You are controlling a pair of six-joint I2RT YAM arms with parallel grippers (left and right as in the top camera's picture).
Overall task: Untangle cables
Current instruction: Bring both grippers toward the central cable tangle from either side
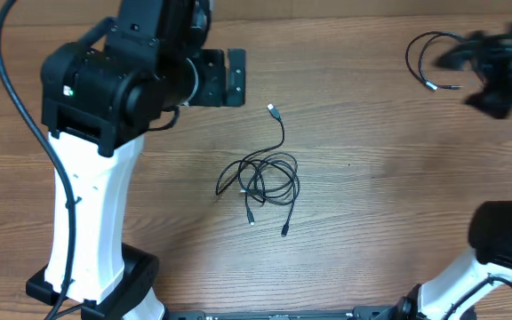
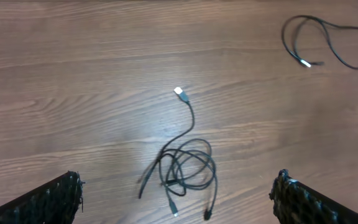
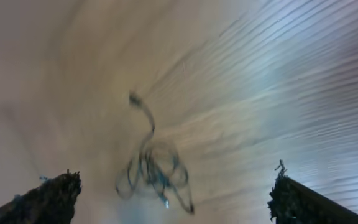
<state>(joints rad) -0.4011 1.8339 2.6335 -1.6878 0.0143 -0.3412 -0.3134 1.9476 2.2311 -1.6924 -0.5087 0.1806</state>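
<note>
Knotted cables [image 2: 185, 168] lay ahead of the left pincer [image 2: 178, 175], between its wide-apart fingers. The right pincer [image 3: 178, 173] gaped too, a loose cable [image 1: 427, 59] beside it.

- A wood-grain table [image 1: 372, 196] is seen carrying everything.
- A tangled bundle of thin black cables [image 1: 260, 178] is laid near its middle, one plug end stretched out.
- A single looped cable [image 1: 420, 62] is laid well apart, far right.
</note>
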